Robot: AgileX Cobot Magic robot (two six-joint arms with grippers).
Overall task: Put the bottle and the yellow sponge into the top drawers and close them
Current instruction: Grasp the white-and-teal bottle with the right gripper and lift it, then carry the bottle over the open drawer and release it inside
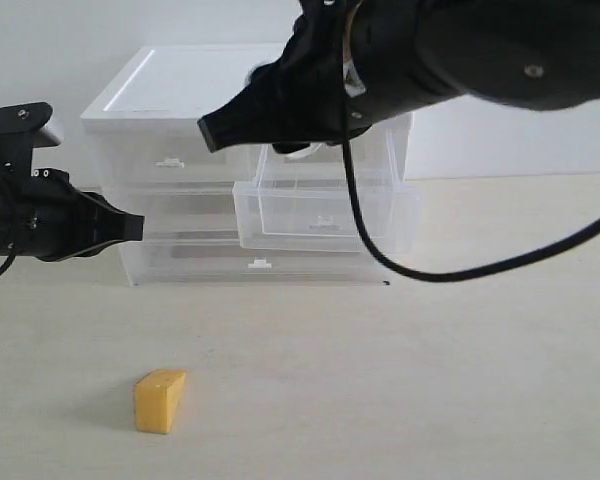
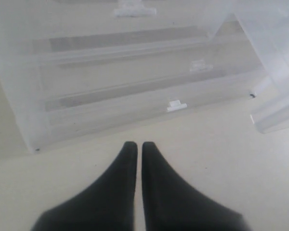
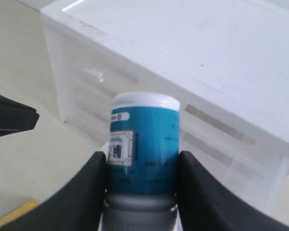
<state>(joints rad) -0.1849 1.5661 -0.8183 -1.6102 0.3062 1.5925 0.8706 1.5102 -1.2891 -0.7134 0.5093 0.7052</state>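
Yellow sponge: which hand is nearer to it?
Left. The left hand hovers low beside the chest, above and behind the yellow sponge; the right hand is higher, holding the bottle.

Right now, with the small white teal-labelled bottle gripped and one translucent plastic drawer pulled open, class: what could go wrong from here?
1. The right gripper holds the teal-labelled white bottle apparently over or in front of the left part of the open translucent drawer; released here, it could miss.
2. The arm's black cable loops in front of that drawer and could snag it.
3. The other top drawer is shut, so the orange-yellow foam sponge has nowhere to go yet.
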